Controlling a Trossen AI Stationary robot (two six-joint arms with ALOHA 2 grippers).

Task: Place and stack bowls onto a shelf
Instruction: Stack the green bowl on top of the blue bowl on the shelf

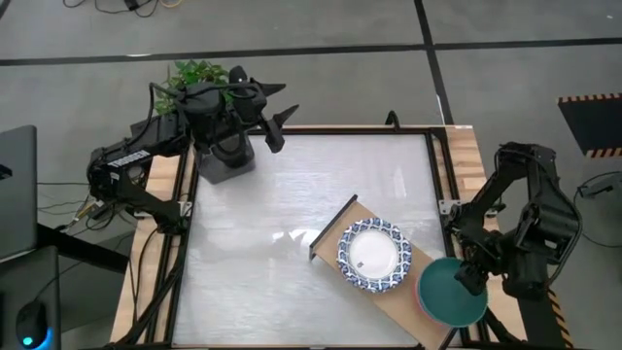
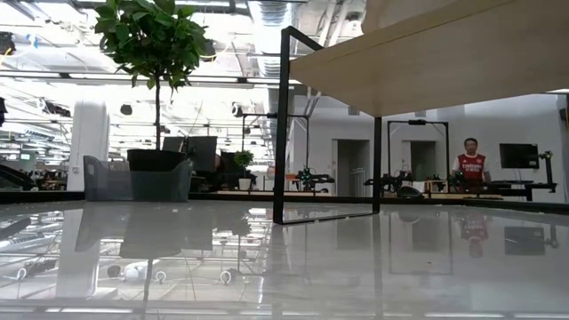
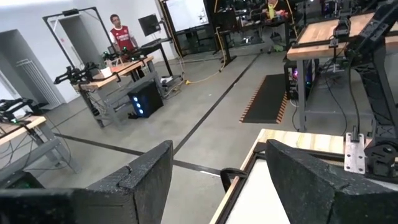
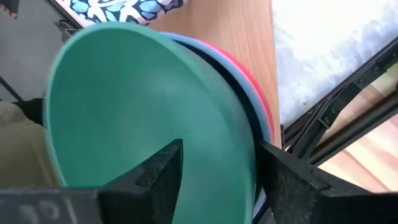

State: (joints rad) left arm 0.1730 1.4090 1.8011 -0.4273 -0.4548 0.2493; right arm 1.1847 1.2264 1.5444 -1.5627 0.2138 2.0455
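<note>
Jaws on the right gripper (image 4: 214,171) stand apart astride the rim of the green bowl (image 1: 453,290), one finger inside and one outside, with no visible clamp; jaws on the left gripper (image 3: 214,177) stand apart on nothing, that arm waiting at the far left corner beside the plant pot (image 1: 222,156); the green bowl sits topmost on a nest of plain bowls at the near right end of the shelf (image 1: 335,228); the patterned bowl (image 1: 374,256), or a stack of such, rests mid-shelf just beside it. Step in hand, by judgement: release of the green bowl onto its stack; the next move calls for a straight lift of the right gripper clear of the rim without dragging the bowl. Right wrist view alone shows the blue bowl (image 4: 252,112) and pink bowl (image 4: 252,78) rims beneath the green one; low view shows only the shelf's underside and legs, no bowl; high view alone gives the whole layout.
</note>
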